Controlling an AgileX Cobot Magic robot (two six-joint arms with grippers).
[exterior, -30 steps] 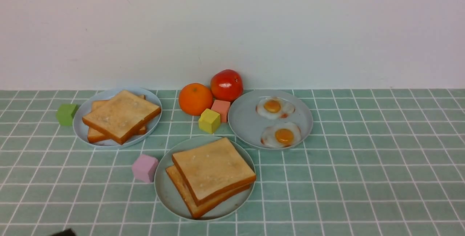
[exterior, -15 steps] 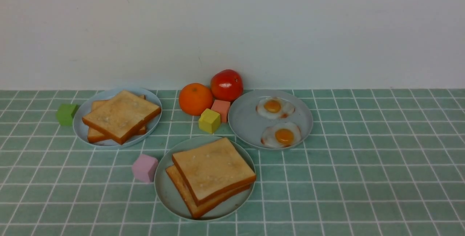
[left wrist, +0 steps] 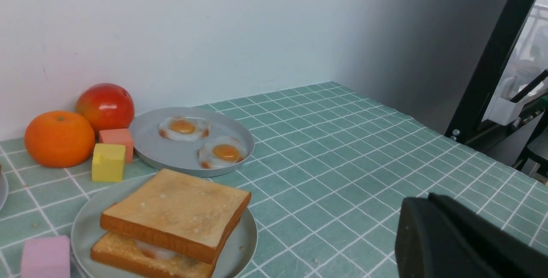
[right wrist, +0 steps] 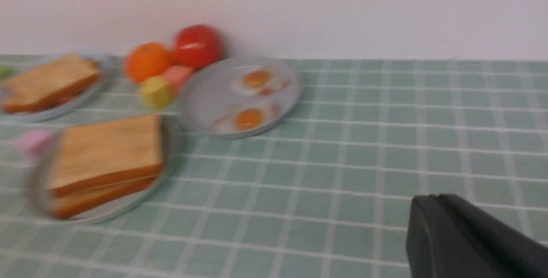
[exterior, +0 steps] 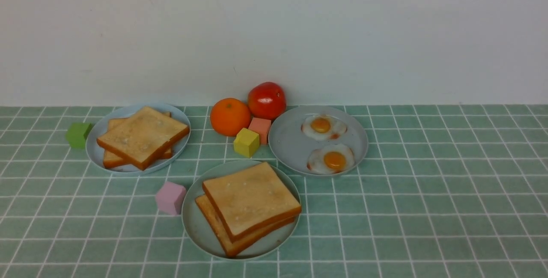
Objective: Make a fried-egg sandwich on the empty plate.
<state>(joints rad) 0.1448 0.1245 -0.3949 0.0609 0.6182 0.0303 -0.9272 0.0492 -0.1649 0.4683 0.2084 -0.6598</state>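
The fried-egg sandwich (exterior: pixel 250 203), two stacked golden toast slices, lies on the mint-green plate (exterior: pixel 192 226) at the table's front centre. In the left wrist view a strip of egg white (left wrist: pixel 154 250) shows between the slices of the sandwich (left wrist: pixel 180 213). Neither gripper appears in the front view. My left gripper (left wrist: pixel 426 197) is shut and empty, hovering over bare tiles away from the plate (left wrist: pixel 246 243). My right gripper (right wrist: pixel 432 196) is also shut and empty, above tiles to the right of the sandwich (right wrist: pixel 102 153).
A grey-blue plate (exterior: pixel 96 151) at back left holds another toast stack (exterior: pixel 143 136). A second grey-blue plate (exterior: pixel 287 141) carries two fried eggs. An orange (exterior: pixel 230 116), a tomato (exterior: pixel 267 100) and yellow (exterior: pixel 246 142), salmon (exterior: pixel 260 128), pink (exterior: pixel 171 198) and green (exterior: pixel 78 134) cubes stand around.
A dark piece of the left arm at the front view's bottom left edge has withdrawn out of view. Nothing on the table has moved.
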